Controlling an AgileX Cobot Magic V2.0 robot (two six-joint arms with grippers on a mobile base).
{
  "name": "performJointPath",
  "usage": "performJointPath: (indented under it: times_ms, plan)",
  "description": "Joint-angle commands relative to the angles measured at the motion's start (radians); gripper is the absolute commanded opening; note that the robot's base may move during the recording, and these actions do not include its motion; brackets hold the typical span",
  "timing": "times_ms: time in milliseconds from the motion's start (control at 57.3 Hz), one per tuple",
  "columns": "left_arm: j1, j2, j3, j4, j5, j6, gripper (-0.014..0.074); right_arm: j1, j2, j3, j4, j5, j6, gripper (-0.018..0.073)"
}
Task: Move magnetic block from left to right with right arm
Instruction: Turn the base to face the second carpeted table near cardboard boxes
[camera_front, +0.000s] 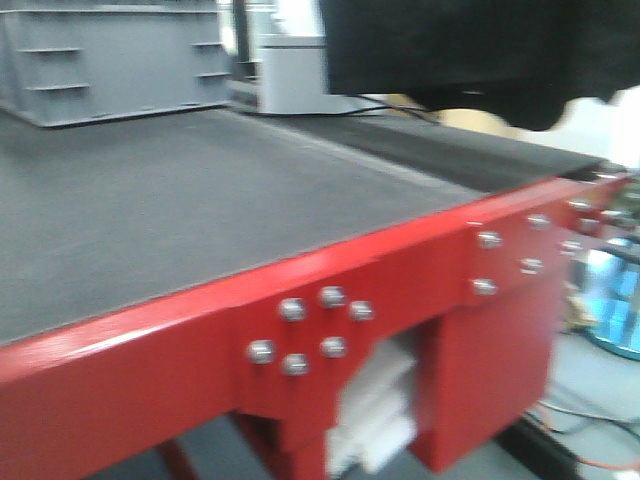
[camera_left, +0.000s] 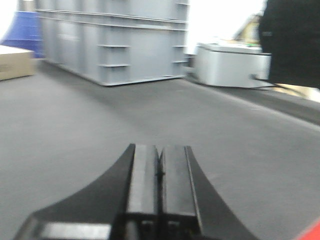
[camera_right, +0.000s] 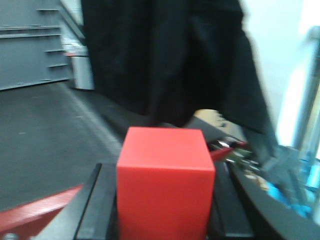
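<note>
My right claw pinches the red block, surface at its 9 o'clock; my left claw is pressed together. I judge a firm, even squeeze and flat set-down best.

Workshop or lab setting: red steel workbench with bolted brackets, topped with a dark mat; grey plastic stacking crates at its far edge, tan cardboard box beside them, loose cables on the floor.
</note>
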Motion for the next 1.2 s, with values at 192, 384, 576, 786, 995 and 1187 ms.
performJointPath:
  times_ms: [192, 384, 576, 786, 995, 1187]
  plan:
    - [-0.004, -0.009, 0.009, -0.005, -0.091, 0.002, -0.0126, -0.006, 0.012, -0.027, 0.002, -0.088, -0.007, 0.0319]
    - [-0.004, -0.009, 0.009, -0.005, -0.091, 0.002, -0.0126, -0.006, 0.012, -0.027, 0.002, -0.088, -0.007, 0.0319]
    - [-0.004, -0.009, 0.009, -0.005, -0.091, 0.002, -0.0126, -0.006, 0.012, -0.027, 0.002, -0.088, -0.007, 0.0319]
    - [-0.004, -0.009, 0.009, -0.005, -0.091, 0.002, -0.0126, -0.006, 0.012, -0.027, 0.002, -0.088, -0.007, 0.0319]
    - [-0.004, -0.009, 0.009, -0.005, -0.091, 0.002, -0.0126, -0.006, 0.012, -0.027, 0.002, -0.088, -0.007, 0.0319]
    - [-0.004, -0.009, 0.009, -0.005, -0.091, 0.002, -0.0126, -0.006, 0.012, -0.027, 0.002, -0.088, -0.007, 0.0319]
